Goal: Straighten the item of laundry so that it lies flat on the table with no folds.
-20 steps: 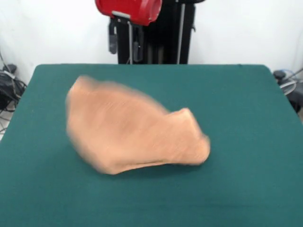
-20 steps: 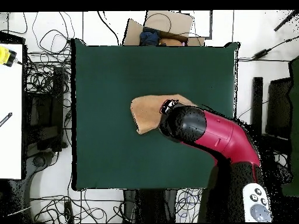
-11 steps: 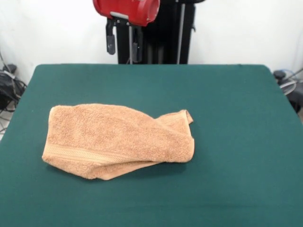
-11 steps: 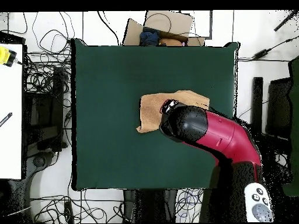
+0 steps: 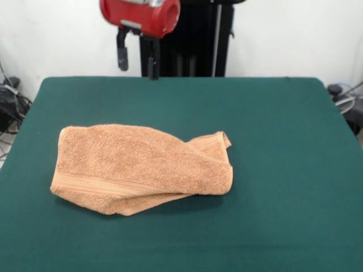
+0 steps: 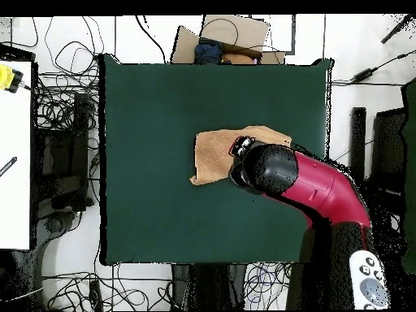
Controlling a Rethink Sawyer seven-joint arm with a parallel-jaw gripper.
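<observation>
Front view shows the towel point(image 5: 140, 168) lying folded over itself on the green desk point(image 5: 283, 147), left of centre, with a woven band along its near-left edge and a bunched corner poking up at its right. The tool point(image 5: 136, 56) hangs high above the towel, well clear of it, its two dark fingers point(image 5: 121, 55) apart and holding nothing. In the overhead view the red and black arm point(image 6: 309, 191) covers part of the towel point(image 6: 213, 156), which lies right of the desk's point(image 6: 146, 106) centre.
</observation>
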